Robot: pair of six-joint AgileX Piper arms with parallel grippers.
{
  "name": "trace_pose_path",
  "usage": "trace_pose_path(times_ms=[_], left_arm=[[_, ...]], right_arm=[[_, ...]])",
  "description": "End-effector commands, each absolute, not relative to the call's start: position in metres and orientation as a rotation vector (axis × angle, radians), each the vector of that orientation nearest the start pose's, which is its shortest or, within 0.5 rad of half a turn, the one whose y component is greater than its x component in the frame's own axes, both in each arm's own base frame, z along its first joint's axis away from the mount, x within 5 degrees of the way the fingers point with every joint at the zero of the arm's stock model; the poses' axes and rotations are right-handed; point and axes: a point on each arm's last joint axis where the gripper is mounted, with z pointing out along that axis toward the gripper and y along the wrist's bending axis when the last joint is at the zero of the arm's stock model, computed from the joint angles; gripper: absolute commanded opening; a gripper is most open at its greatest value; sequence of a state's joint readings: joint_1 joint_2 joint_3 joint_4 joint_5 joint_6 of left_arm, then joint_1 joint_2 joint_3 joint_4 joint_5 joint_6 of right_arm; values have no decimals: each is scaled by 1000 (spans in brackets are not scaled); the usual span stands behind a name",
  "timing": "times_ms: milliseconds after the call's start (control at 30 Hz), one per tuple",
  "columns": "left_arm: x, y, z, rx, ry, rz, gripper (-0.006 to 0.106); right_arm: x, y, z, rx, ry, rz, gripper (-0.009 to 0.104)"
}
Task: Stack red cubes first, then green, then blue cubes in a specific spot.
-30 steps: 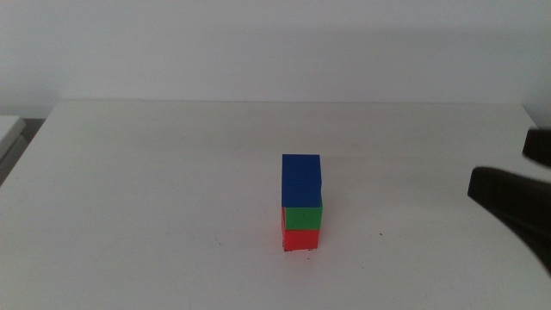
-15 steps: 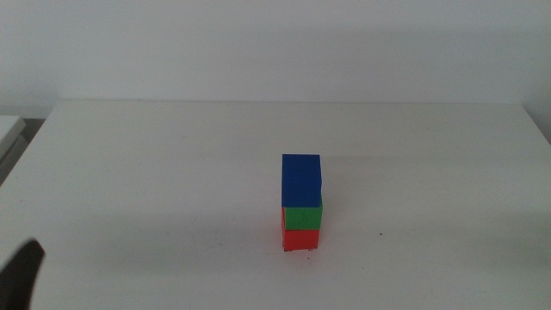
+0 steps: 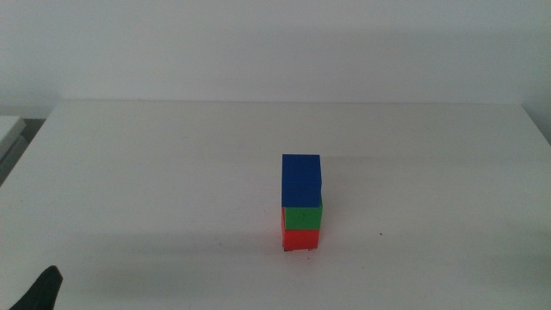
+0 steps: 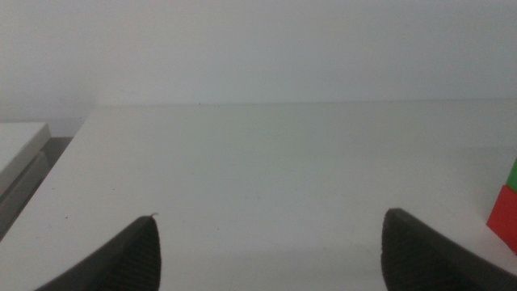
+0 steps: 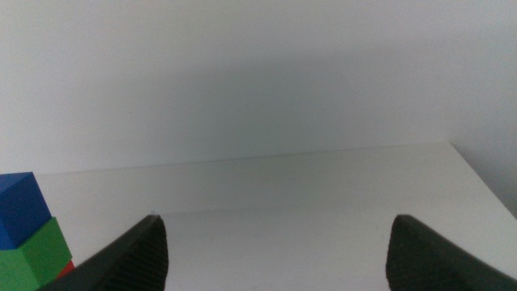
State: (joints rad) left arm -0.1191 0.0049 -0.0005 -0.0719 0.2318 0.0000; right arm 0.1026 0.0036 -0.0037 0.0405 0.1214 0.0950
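In the middle view a stack stands near the table's centre: the red cube (image 3: pixel 300 239) at the bottom, the green cube (image 3: pixel 303 216) on it, the blue cube (image 3: pixel 301 179) on top. The marked spot is hidden under the stack. Only a dark tip of my left gripper (image 3: pixel 45 291) shows at the bottom left corner. Its jaws stand wide apart and empty in the left wrist view (image 4: pixel 271 250), with the red cube (image 4: pixel 505 218) and green cube (image 4: pixel 513 173) at the edge. My right gripper (image 5: pixel 275 255) is out of the middle view, open and empty; its view shows the blue cube (image 5: pixel 23 207), green cube (image 5: pixel 34 252) and a sliver of the red cube (image 5: pixel 66 267).
The white table (image 3: pixel 172 172) reaches to a white wall at the back. A pale ledge (image 3: pixel 9 129) lies off the table's left edge.
The right gripper has withdrawn from the right edge of the middle view. The left gripper tip appeared at the bottom left, then sank lower. The stack has not moved.
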Motion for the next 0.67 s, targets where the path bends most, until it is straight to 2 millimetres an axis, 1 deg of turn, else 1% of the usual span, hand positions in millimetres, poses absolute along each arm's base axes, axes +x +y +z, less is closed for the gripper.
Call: trace_pose_path(times_ms=[0,200,433,633], left_arm=[[55,-8,194,47,1700,-160,93],[55,-7,194,66,1693,-133,93],[56,-3,195,-8,1689,-68,93],[56,-2,195,-12,1689,-64,93]], right_arm=[[56,6,203,14,1593,171,84],[56,6,203,14,1593,171,84],[56,6,203,14,1593,171,84],[56,6,203,16,1593,173,84]])
